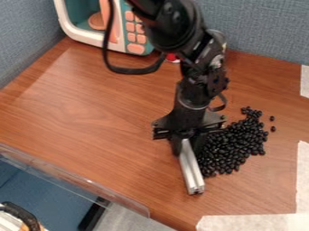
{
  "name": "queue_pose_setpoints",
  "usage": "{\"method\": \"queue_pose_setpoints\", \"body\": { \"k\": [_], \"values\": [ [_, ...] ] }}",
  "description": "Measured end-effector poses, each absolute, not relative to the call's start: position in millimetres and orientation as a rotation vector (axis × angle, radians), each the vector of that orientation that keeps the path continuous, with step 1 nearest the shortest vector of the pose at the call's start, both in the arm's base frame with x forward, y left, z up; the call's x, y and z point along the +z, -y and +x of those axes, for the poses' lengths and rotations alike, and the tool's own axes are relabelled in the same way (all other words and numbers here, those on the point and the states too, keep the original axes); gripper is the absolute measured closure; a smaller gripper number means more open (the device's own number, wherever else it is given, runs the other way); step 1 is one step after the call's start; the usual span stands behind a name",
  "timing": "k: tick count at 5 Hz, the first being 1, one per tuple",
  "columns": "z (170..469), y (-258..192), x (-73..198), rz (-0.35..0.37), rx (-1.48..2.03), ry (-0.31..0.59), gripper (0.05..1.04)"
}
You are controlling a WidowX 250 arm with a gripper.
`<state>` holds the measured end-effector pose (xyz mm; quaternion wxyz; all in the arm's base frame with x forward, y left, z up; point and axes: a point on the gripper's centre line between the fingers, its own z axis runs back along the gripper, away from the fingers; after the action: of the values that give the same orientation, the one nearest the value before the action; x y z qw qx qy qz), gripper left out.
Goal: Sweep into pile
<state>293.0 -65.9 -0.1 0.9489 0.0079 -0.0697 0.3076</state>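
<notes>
With twelve being the far side of the table [91, 108], the arm [172, 27] is coming in from twelve and hanging over the middle of the wood. Its gripper [186, 143] is closing narrowly around a silvery bar [192, 169], and the bar is pointing down between five and six o'clock, its free end leaning toward me. The black beans [235, 142] are lying from about two round to five o'clock of the gripper, most of them sitting at three to four, in one crowded heap. The heap's nearer side is running alongside the bar, and I'm not able to tell whether beans are touching it or resting just beside it. A couple of strays [273, 129] are sitting a little apart, out at two o'clock from the heap. A black cable [129, 71] is looping off the arm toward ten. Back at eleven, a toy microwave [84, 34] is standing by the blue partition [259, 27], and something red [172, 57] is peeping out beside the arm. Pale tape [241, 222] is running along the wood at five o'clock, with more showing at three.
</notes>
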Motion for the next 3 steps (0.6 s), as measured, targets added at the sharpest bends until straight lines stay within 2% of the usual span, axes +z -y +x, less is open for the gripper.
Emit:
{"method": "queue_pose_setpoints", "body": {
  "k": [3],
  "values": [
    [324, 85, 1, -0.045, 0.653, 0.168, 0.734]
  ]
}}
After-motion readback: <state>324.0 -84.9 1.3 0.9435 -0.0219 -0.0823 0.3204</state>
